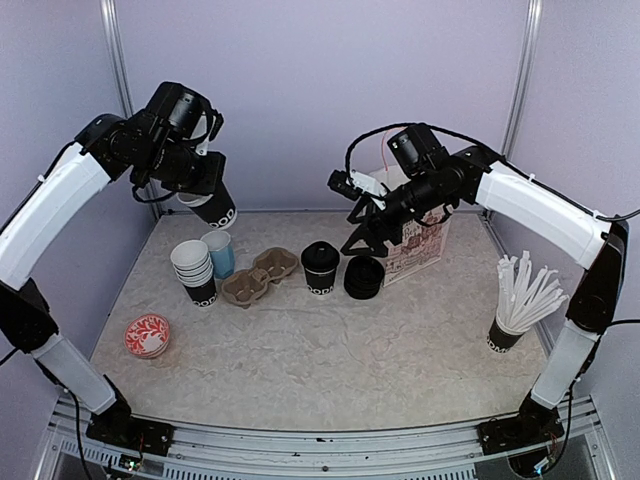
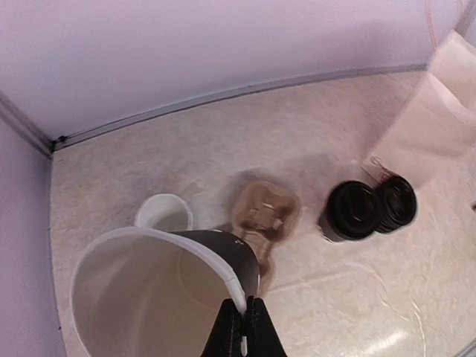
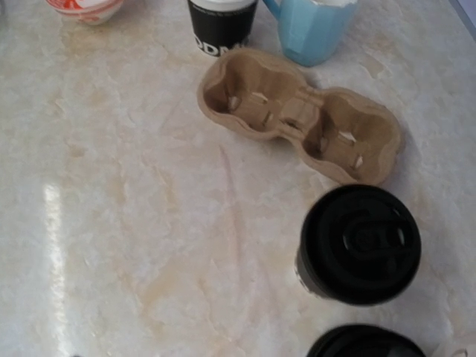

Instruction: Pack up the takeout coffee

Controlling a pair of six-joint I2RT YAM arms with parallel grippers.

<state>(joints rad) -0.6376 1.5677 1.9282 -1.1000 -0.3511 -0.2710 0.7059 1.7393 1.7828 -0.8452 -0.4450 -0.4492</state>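
One takeout coffee [image 1: 320, 268] [image 3: 361, 244], a black cup with a black lid, stands on the table right of the brown two-cup carrier [image 1: 260, 277] [image 3: 297, 115]. A stack of black lids sits just beside it and looks shorter. My right gripper [image 1: 362, 235] hangs open above these two; its fingers are outside the right wrist view. My left gripper [image 2: 243, 327] [image 1: 200, 190] is raised at the back left, shut on the rim of a lidless black cup [image 2: 149, 297] [image 1: 213, 208] with a white inside.
A stack of lidless cups [image 1: 195, 272] and a light blue mug [image 1: 220, 253] stand left of the carrier. A red patterned bowl [image 1: 147, 335] is front left. A white printed paper bag [image 1: 415, 245] stands behind the right gripper. A cup of white straws [image 1: 520, 300] is at the right.
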